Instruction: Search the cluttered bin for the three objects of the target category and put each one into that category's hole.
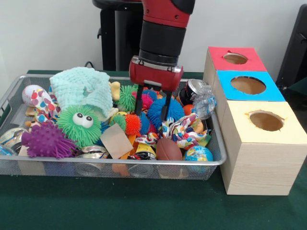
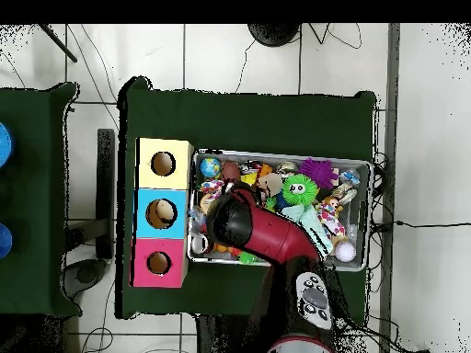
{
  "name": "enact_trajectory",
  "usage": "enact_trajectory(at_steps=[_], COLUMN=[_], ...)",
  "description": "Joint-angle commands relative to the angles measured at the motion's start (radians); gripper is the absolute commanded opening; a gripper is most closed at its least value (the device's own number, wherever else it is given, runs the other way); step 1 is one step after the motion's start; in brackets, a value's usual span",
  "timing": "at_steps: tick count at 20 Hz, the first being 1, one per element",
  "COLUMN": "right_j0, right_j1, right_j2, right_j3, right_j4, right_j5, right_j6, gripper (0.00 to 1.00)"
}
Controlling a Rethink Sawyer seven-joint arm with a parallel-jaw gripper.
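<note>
Front view, fingers spread (gripping nothing) over spiky blue ball, wire-mesh bin.

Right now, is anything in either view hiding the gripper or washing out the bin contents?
Front view: even light, no strong glare; gripper shows clearly, fingers apart over the blue spiky ball. Overhead view: the arm covers the gripper and part of the mesh bin; toys there are hidden.
</note>
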Motion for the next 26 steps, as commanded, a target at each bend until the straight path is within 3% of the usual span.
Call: enact_trajectory(at_steps=[1, 14, 23, 26], right_j0=[-0.028, -0.015, -0.061, -0.082], right_j1=[0.034, 0.0, 0.005, 0.038], right_j2=[0.146, 0.175, 0.248, 0.276], right_j3=[-0.062, -0.097, -0.082, -0.093], right_j4=[0.048, 0.073, 0.083, 0.071], right_j5=[0.127, 0.293, 0.288, 0.251], right_j6=[0.171, 0.176, 0.147, 0.132], gripper=[1.0, 1.0, 1.0, 1.0])
